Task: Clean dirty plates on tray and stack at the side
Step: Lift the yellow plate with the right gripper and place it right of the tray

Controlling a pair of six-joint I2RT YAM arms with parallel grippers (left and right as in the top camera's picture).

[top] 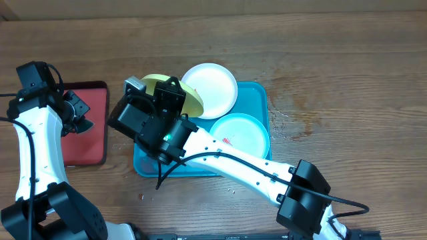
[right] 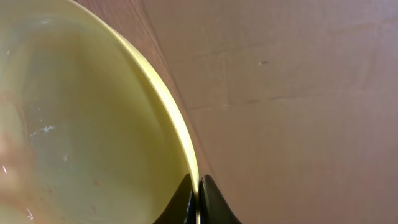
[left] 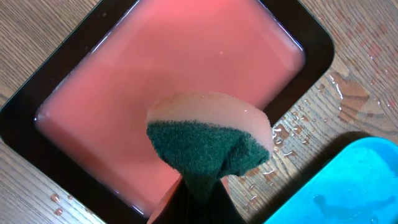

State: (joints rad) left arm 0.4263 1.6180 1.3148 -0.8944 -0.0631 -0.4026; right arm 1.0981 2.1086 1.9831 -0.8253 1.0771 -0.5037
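My right gripper (top: 175, 93) is shut on the rim of the yellow-green plate (top: 155, 81) and holds it tilted over the far left corner of the turquoise tray (top: 265, 93). The right wrist view shows the fingers (right: 199, 193) pinching that rim, with faint smears on the plate (right: 81, 124). The white plate (top: 212, 88) rests on the tray's far edge. The mint plate (top: 241, 133) lies in the tray with a red smear by its left rim. My left gripper (top: 80, 120) is shut on a green-and-pink sponge (left: 211, 140) over the red tray (left: 124, 81).
The dark-rimmed red tray (top: 87, 123) lies left of the turquoise tray. Water drops spot the wooden table (left: 298, 124) between them. A corner of the turquoise tray (left: 348, 180) shows in the left wrist view. A wet patch marks the table (top: 300, 113) right of the tray.
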